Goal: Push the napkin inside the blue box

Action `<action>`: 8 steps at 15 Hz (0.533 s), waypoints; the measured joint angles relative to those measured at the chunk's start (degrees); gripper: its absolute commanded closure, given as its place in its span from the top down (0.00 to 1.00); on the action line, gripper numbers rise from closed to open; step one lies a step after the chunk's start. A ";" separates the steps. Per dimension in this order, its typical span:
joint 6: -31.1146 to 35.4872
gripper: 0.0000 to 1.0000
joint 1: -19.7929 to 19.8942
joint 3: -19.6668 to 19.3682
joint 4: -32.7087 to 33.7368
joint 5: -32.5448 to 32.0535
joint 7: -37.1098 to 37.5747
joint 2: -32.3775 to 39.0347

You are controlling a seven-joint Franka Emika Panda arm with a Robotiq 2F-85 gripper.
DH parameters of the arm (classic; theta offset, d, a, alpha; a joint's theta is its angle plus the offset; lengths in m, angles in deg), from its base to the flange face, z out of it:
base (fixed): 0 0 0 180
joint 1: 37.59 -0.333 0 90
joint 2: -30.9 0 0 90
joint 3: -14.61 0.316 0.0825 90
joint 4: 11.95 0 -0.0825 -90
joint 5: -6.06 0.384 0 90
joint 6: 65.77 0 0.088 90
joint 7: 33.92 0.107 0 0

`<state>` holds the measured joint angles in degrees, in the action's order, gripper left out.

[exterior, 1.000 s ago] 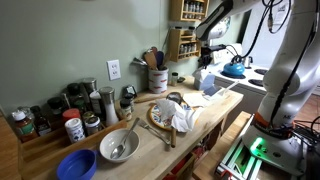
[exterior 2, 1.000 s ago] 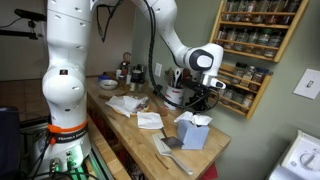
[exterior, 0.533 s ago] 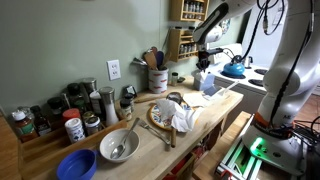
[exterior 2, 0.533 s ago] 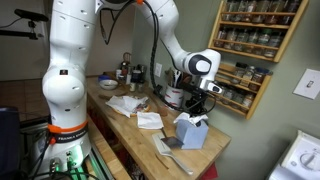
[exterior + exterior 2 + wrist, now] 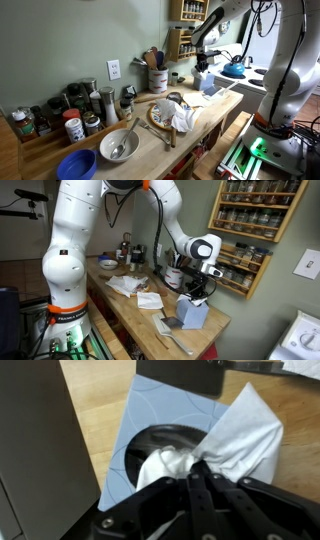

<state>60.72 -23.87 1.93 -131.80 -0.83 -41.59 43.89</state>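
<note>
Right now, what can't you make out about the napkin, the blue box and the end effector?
- Wrist view: how deep the napkin sits in the blue box; the end effector blocks the view inside.
- Both exterior views: the napkin, too small and behind the end effector.
- Exterior views: whether the end effector is open or shut; blurred, small.

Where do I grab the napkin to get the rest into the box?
I'd pinch the loose flap of the napkin that fans out beside the oval opening of the blue box. Come straight down from above: the flap stands free and the hole faces up.
</note>
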 measured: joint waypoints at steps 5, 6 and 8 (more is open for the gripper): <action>0.62 0.02 0.05 0.02 0.60 0.24 0.14 1.45; 0.65 0.02 0.16 0.01 0.72 0.32 0.14 1.47; 0.92 0.03 0.49 -0.11 0.90 0.59 0.14 1.42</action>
<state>61.64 -23.38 1.82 -130.91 -0.25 -41.45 45.30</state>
